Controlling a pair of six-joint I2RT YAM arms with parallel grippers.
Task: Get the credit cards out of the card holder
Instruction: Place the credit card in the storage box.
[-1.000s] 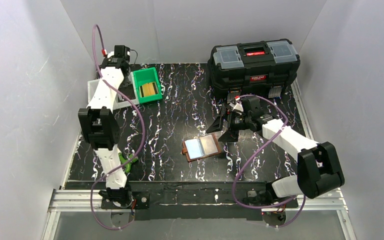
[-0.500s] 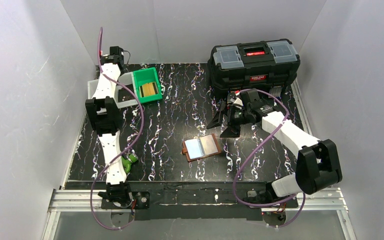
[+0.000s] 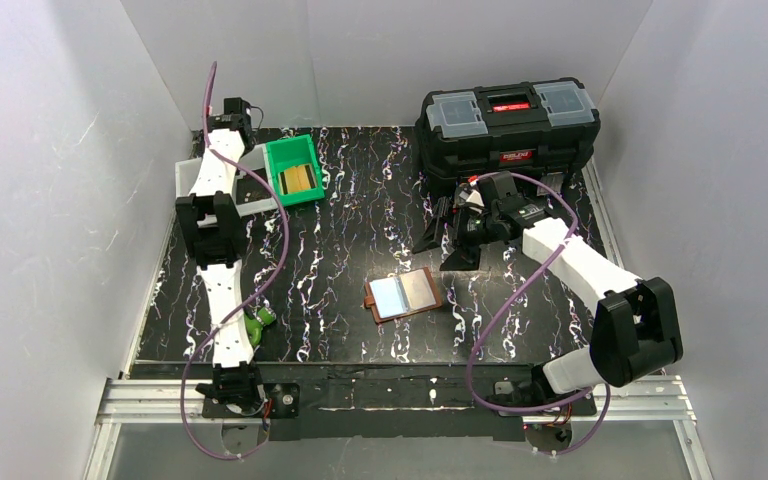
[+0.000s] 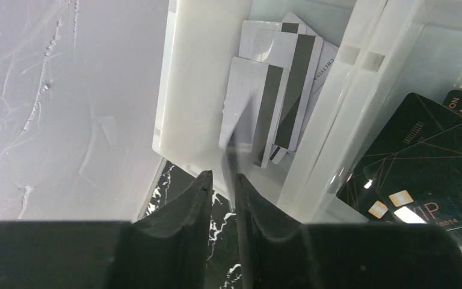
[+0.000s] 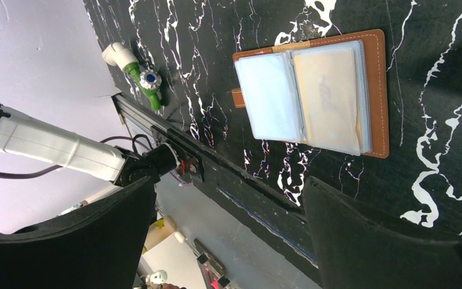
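Note:
The brown card holder (image 3: pixel 404 294) lies spread open on the table, its glossy pale pockets (image 5: pixel 322 90) facing up. My left gripper (image 4: pixel 222 174) hangs at the far left over a white bin (image 4: pixel 192 90) holding several white credit cards (image 4: pixel 264 90) with dark stripes. Its jaws stand a narrow gap apart. A thin blurred card (image 4: pixel 240 132) sits edge-on against the right finger, extending out over the bin. From above, only the left wrist (image 3: pixel 230 108) shows. My right gripper (image 3: pixel 443 245) hovers wide open behind and to the right of the holder, with nothing between its fingers (image 5: pixel 367 241).
A black toolbox (image 3: pixel 508 130) stands at the back right, close behind my right arm. A green bin (image 3: pixel 294 170) sits beside the white one. Dark cards (image 4: pixel 421 156) lie in a clear compartment next to the white bin. A small green and white part (image 3: pixel 256 322) rests near the left arm.
The left arm has reached further back over the white bin and its jaws have parted slightly. The right arm drew back a little toward the toolbox. The card holder has not moved.

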